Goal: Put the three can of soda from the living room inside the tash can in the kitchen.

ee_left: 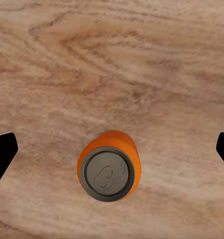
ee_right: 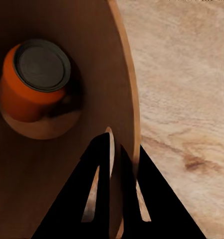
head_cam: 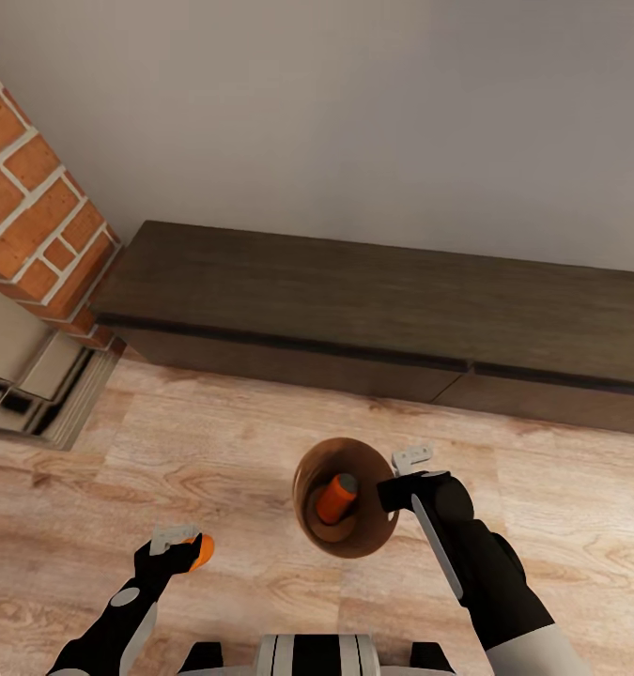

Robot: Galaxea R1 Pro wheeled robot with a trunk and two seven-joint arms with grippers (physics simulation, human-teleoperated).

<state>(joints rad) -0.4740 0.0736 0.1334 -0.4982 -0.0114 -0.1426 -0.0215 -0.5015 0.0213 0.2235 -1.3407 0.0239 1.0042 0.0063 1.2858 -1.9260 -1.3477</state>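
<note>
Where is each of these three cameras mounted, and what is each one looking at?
Head view: from the robot's head, down over both arms at the plank floor and low cabinet.
Left wrist view: straight down at an orange can; dark fingers at the edges.
Right wrist view: into the trash can; fingers clamp its rim.
Shared: head and right wrist views both show the can in the bin.

floor [head_cam: 260, 451]: pale grained wood, matt | cabinet [head_cam: 354, 291]: dark wood | chimney [head_cam: 35, 207]: rough red brick
</note>
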